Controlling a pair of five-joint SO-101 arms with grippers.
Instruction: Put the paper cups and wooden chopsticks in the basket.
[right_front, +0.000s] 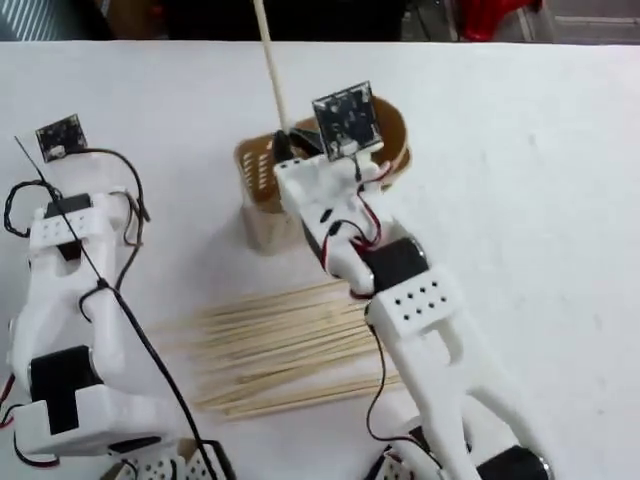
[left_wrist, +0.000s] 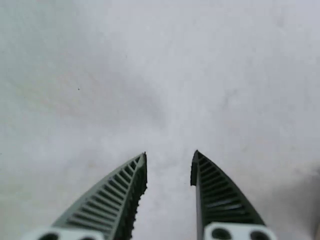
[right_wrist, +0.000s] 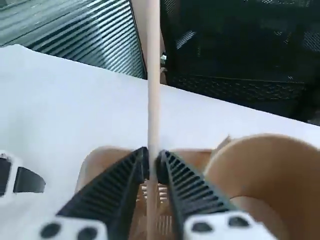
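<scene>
chopstick (right_wrist: 153, 75) stands upright, pinched between the right jaws above the basket (right_front: 262, 175); the right arm (right_front: 420, 310) stretches forward. left jaws hang partly open over the table (left_wrist: 150, 75).

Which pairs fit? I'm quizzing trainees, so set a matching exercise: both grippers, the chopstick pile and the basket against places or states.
Things: 1 left gripper; 2 right gripper; 3 chopstick pile; 4 basket.
States: A lying flat on the table; B shut on one upright chopstick; C open over bare table; D standing beneath the right gripper.
Pairs: 1-C; 2-B; 3-A; 4-D.
</scene>
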